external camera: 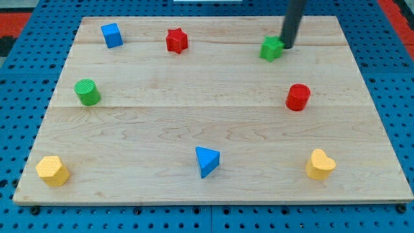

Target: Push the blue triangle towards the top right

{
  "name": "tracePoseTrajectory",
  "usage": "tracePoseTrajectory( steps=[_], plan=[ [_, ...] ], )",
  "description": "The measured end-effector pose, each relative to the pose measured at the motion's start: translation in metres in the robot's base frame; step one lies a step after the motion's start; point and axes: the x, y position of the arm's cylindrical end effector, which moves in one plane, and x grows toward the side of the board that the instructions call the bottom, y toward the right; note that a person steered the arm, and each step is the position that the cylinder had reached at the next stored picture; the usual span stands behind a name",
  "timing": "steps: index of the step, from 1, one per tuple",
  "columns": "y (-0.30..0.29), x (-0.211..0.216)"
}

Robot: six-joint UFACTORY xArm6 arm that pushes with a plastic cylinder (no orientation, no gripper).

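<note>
Up near the view's top right, my tip (285,46) rests on the wooden board (213,123), touching or just beside the right side of a green block (272,48) of star-like, irregular shape. The rod has no jaws at all, so nothing is spread or pinched; it is a plain dark, straight shaft slanting up out of the frame.

Below that, near the right edge, stands a red cylinder (298,97). Further left along the top sit a red star (176,41) and a blue cube (112,35). A green cylinder (87,92) stands near the left edge. A yellow heart-shaped block (320,164) sits at the bottom right, and a yellow hexagon-like block (52,171) at the bottom left.

The blue triangle (207,161) lies at bottom centre, well apart from my tip and from every other block, with bare, pale planked wood all around it.

The blocks look like matte plastic with fine ridges. The board lies on a blue perforated surface (26,77); no block touches the board's edge, and the middle is open wood.
</note>
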Motion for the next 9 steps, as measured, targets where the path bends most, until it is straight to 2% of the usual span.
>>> tracePoseTrajectory(
  steps=[1,2,3,4,5,6,8,9],
  plan=[
    [-0.087,0.003],
    [-0.131,0.039],
    [-0.115,0.111],
    [-0.168,0.182],
    [-0.194,0.262],
    [-0.164,0.302],
    [-0.127,0.209],
    [-0.125,0.221]
  ],
)
